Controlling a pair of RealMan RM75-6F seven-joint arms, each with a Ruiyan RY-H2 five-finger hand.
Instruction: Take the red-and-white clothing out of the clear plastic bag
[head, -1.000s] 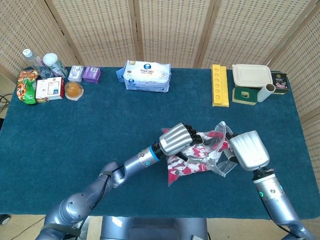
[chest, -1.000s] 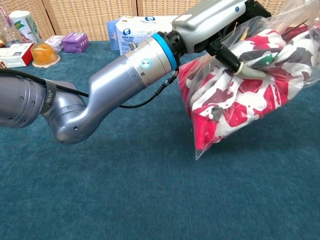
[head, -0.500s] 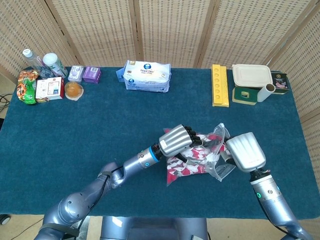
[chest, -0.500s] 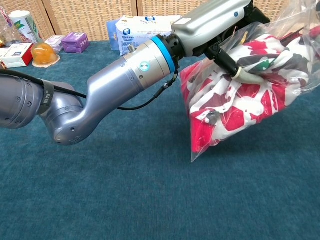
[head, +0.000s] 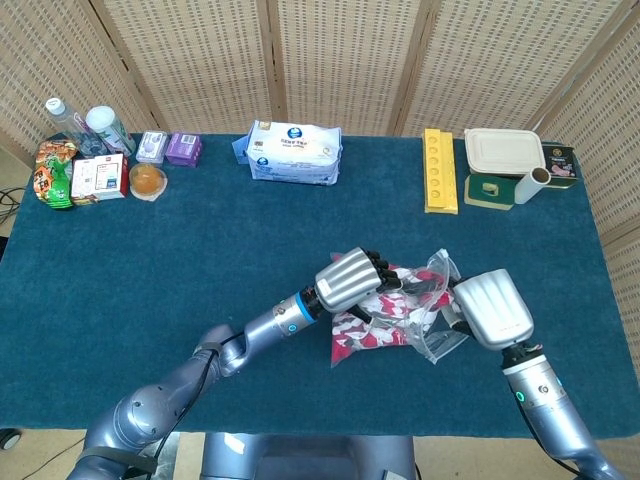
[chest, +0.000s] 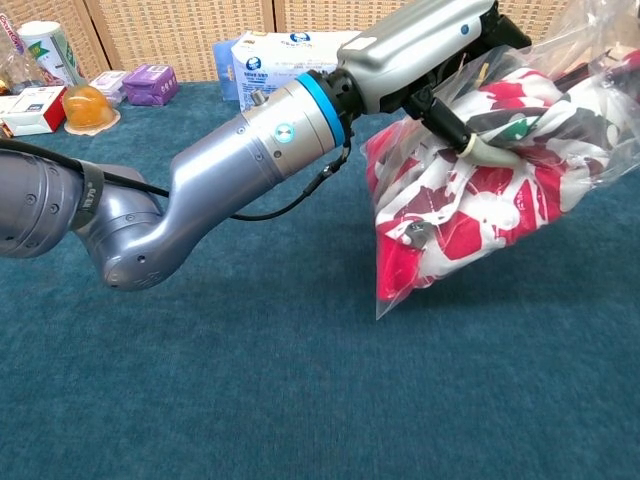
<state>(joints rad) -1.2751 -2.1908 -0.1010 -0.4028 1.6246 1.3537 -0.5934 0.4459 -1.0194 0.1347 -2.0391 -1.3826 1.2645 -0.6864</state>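
Both hands meet at the plastic bag (head: 400, 310), which sits toward the near right part of the blue table (head: 200, 240). The left hand (head: 350, 279) lies over the top of the bag, its dark fingers (head: 385, 268) curled down into the bundle and gripping it; the chest view shows them pressing into the plastic and the cloth beneath. The right hand (head: 491, 309) is at the bag's right end, its silver back turned up toward the head camera. Its fingers are hidden under it, so whether it holds the plastic I cannot tell, though it sits right against the bag's crumpled open edge.

The red-and-white clothing (chest: 470, 190) is inside the bag, bunched into a lump, with the clear film wrapped around it. In the chest view the bag's lower left corner (chest: 383, 305) points down at the table while the rest tilts upward to the right.

Well behind the bag, along the far edge of the table, stand a pack of wipes (head: 295, 152), a yellow tray (head: 439, 170) and a lidded white box (head: 504, 152). Far off to the bag's left, at the table's far left corner, sit bottles (head: 88, 127) and small packets (head: 167, 148).
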